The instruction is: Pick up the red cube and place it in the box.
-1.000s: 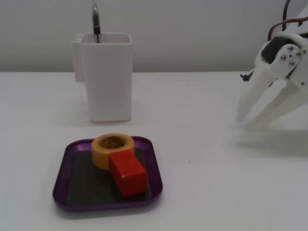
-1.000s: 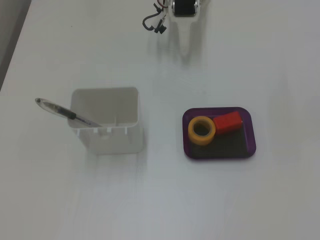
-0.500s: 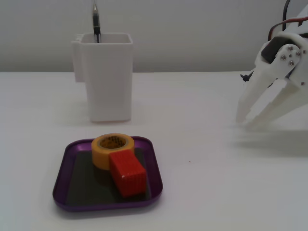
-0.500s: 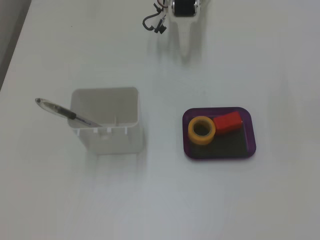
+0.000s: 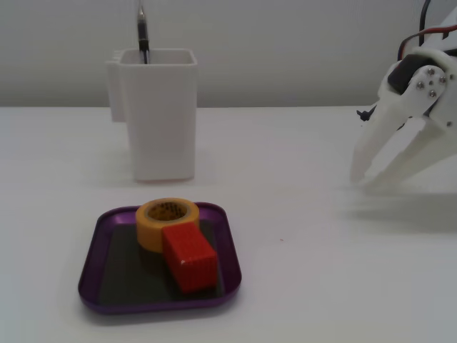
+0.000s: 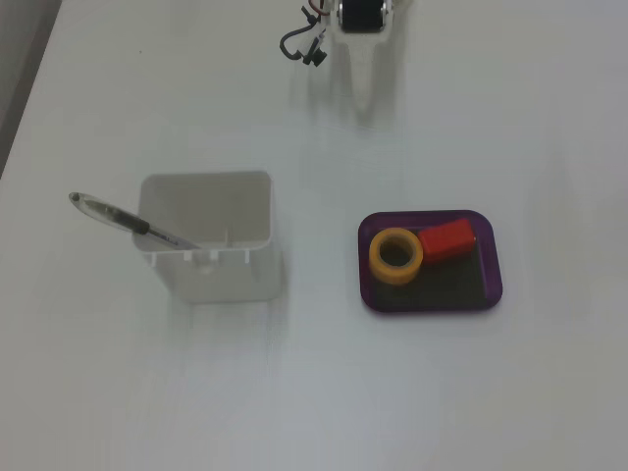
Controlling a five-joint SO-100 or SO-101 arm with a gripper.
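Nothing is seen to have moved since the earlier frames: the gripper (image 5: 365, 179) is found in the same place, and the objects lie as they did.

With the box (image 5: 91, 246) taken as the landmark, the scene is laid out as follows. Inside the box, on its dark bottom, the red cube (image 5: 189, 259) is resting, and it is touching the yellow tape roll (image 5: 167, 221), which is also held within the purple rim. From above, the red cube (image 6: 448, 240) is seen in the corner of the box (image 6: 491, 285) nearer the arm, with the yellow tape roll (image 6: 396, 256) just beside it. Behind the box in the low fixed view, near but apart from it, the white container (image 5: 158, 114) is standing upright, and a pen (image 5: 143, 32) is leaning out of it. Well apart from the box, toward the right edge of that view, the gripper is held just above the table (image 5: 300, 286); its two white fingers are closed together and nothing is gripped between them.

By these pictures the placing step is judged to be finished, since the cube is already lying in the box and has been let go. Only the retreat of the arm seems to be left. For the next move, little is called for beyond the arm being drawn back to rest, kept well clear of the box so that the cube is not disturbed.
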